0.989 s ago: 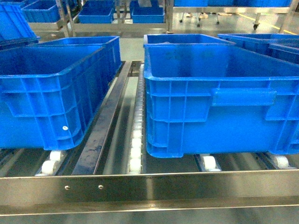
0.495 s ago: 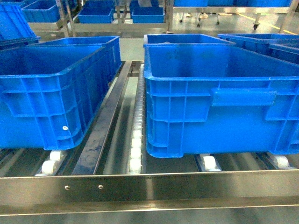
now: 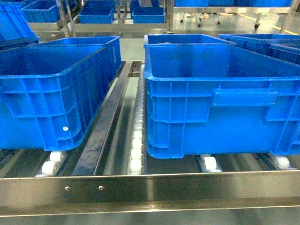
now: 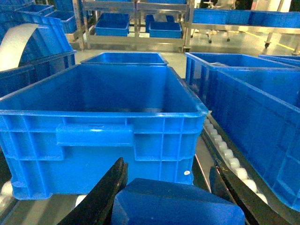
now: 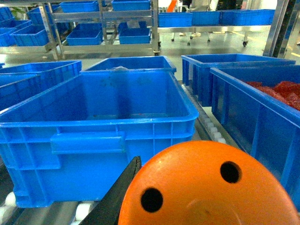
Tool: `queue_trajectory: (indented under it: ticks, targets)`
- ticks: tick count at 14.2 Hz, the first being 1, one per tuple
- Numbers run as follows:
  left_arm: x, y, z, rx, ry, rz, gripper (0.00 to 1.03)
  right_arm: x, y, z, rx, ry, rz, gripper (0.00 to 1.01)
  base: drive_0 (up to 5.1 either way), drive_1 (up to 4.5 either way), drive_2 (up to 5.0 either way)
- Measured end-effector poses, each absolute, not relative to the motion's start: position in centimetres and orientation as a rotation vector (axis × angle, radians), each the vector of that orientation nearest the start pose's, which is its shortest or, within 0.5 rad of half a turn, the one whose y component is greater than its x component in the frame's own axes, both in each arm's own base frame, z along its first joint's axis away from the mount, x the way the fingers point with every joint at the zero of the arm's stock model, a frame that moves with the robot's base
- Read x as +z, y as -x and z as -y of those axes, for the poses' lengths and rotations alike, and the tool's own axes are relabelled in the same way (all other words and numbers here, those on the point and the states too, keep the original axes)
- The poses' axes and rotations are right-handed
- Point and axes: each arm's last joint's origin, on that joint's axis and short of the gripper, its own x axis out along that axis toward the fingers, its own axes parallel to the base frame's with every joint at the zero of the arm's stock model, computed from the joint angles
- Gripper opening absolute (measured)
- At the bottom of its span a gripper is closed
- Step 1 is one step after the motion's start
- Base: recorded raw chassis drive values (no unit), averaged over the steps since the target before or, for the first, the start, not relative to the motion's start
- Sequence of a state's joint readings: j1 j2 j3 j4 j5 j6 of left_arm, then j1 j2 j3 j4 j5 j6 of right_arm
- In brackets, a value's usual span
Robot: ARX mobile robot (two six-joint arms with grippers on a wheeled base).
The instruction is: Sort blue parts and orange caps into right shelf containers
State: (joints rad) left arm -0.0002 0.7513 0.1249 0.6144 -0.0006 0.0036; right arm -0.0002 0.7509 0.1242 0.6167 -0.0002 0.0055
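Your left gripper (image 4: 166,187) clamps a blue part (image 4: 176,204); right gripper (image 5: 187,197) holds an orange cap (image 5: 208,187) at 6 o'clock before an open crate (image 5: 98,117); red items (image 5: 281,91) fill the 3 o'clock crate (image 5: 253,117).

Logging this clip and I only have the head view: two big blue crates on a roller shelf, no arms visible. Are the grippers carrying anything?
Observer: Yes. The left gripper has a blue block between its fingers.
Operator: And the right one?
Observer: The right wrist view shows an orange cap, flat top with holes facing the camera, with one dark finger beside it.
Operator: Anything in the crates already?
Observer: A crate at the far right holds red material; what it is I cannot tell.
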Motion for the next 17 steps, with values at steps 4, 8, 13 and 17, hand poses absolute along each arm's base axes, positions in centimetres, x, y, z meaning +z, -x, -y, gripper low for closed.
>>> queue_trajectory:
  ticks: [4, 8, 13, 17]
  targets:
    - [18.8, -15.7, 0.0, 0.0, -0.004, -0.012, 0.45, 18.8, -15.8, -0.1, 0.04, 0.034, -0.104, 0.43, 0.0, 0.0, 0.0]
    - [18.8, -15.7, 0.0, 0.0, -0.004, -0.012, 0.45, 24.2, -23.0, -1.7, 0.091, 0.108, -0.013, 0.43, 0.0, 0.0, 0.0]
    - [18.8, -15.7, 0.0, 0.001, -0.004, -0.012, 0.45, 23.5, -33.2, -3.9, 0.115, 0.125, -0.149, 0.43, 0.0, 0.0, 0.0]
    - [18.8, -15.7, 0.0, 0.0, -0.004, -0.012, 0.45, 24.3, -33.0, -3.9, 0.113, 0.126, -0.123, 0.43, 0.0, 0.0, 0.0]
